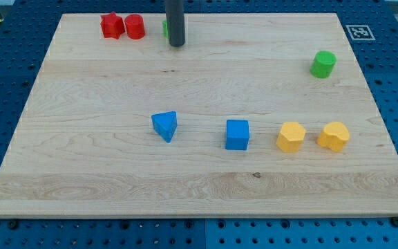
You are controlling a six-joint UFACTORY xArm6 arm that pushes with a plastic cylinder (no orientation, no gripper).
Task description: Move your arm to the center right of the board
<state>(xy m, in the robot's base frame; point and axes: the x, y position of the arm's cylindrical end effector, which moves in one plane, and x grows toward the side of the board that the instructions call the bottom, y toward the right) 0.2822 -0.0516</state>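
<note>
My tip (176,45) rests at the bench's (102,173) far edge, left of centre; being a bare rod, it has no hand to spread or pinch. It half hides a green block (165,28). Left sit a red star (111,26) and red cylinder (135,27). The centre right holds only a green cylinder (323,63). Nearer: blue triangle (165,126), blue cube (238,134), two yellow blocks (290,136) (334,135).

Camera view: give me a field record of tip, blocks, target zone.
tip: my tip, near the view's top, left of centre
behind rod: green block, mostly hidden
top left: red star, red cylinder
right: green cylinder
middle row: blue triangle, blue cube, two yellow blocks
target: centre right, not reached
</note>
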